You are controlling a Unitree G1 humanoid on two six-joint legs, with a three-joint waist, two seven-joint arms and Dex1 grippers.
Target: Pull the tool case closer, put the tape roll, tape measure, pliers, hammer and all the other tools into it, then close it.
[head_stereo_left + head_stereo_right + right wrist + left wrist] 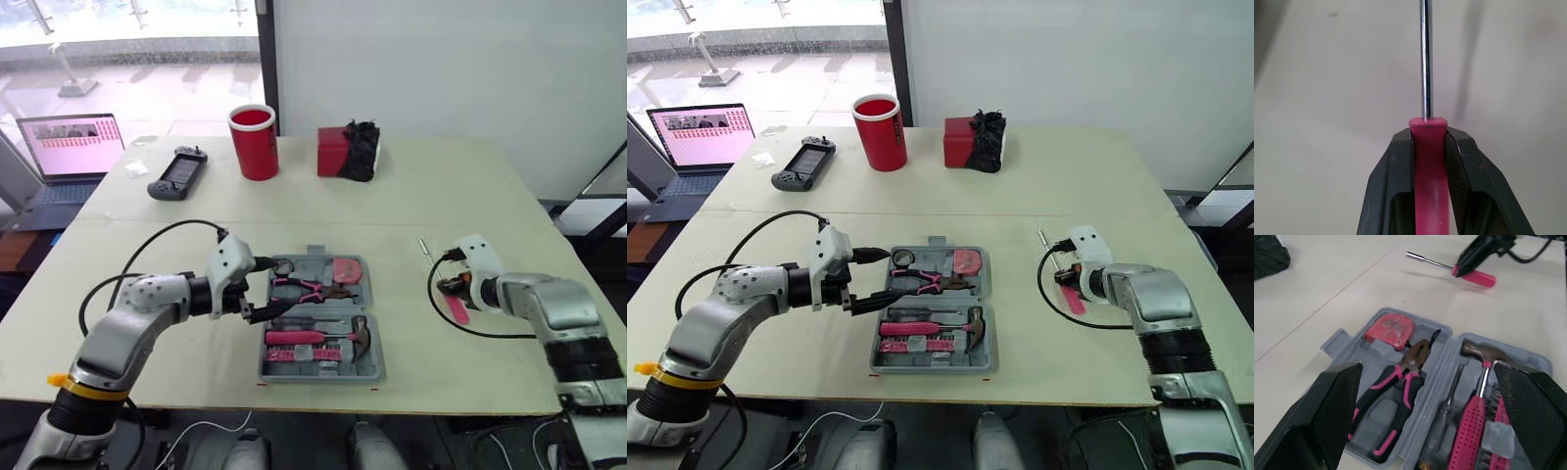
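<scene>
Near the table's front edge, case (315, 253) lies open; pliers (1400, 382), hammer (1481, 382) and tape measure (1388, 330) are seated, tape roll possibly too. My right gripper (1429, 134) clamps the screwdriver (1474, 275), well apart from the case. Left gripper (279, 287) is spread beside it. Remaining: screwdriver in, close.

Grey tool case (367, 370), pink-handled screwdriver (1428, 137), pink-and-black pliers (304, 288), red cup (255, 147)

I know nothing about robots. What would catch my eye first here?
The open grey tool case sits at the near middle of the table, with pink-handled pliers and a hammer lying in it. To its right, the right tool is shut on a pink screwdriver, while the left tool hovers open at the case's left side.
</scene>
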